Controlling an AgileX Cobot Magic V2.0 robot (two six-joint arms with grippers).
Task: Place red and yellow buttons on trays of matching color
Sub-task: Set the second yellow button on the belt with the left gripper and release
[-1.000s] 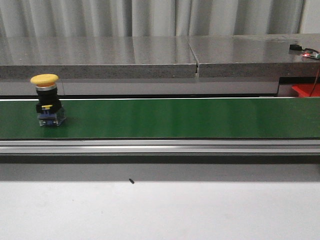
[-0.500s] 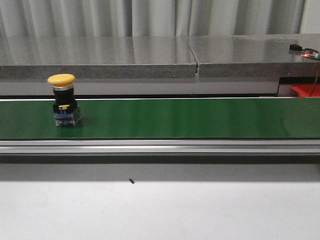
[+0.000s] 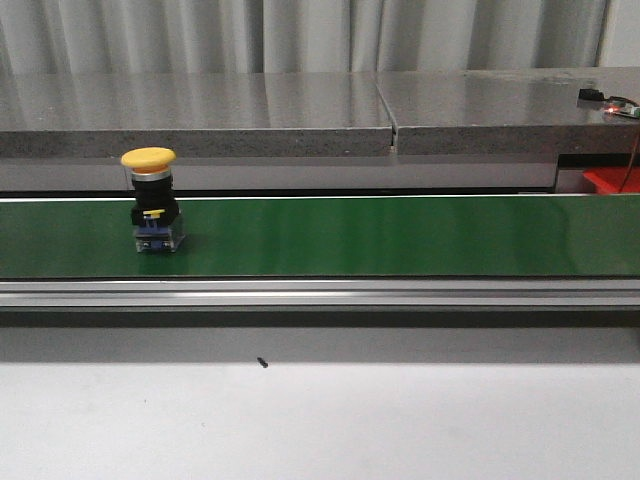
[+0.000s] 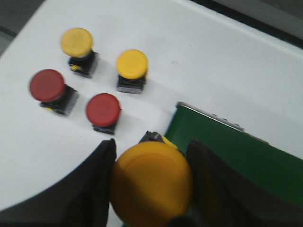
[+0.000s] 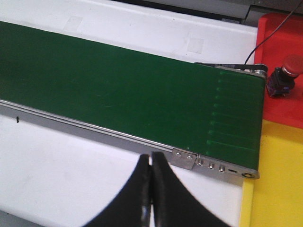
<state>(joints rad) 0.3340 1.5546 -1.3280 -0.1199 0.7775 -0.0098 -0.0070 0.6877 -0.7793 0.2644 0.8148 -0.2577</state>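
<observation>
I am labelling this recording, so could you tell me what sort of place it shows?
Probably a lab mock-up of a sorting line rather than a real factory: a green belt carries a yellow button, spare buttons wait on a white table, and red and yellow trays sit at the belt's end.

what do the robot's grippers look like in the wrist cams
Only the fingers show. The left gripper has two broad, matte black fingers with rounded, curved outer edges, wide at the base and narrower towards the tips. The right gripper has the same smooth black fingers, tapering to slim, curved tips. No cables, markings or labels are visible on either, and the arms themselves are out of view.
</observation>
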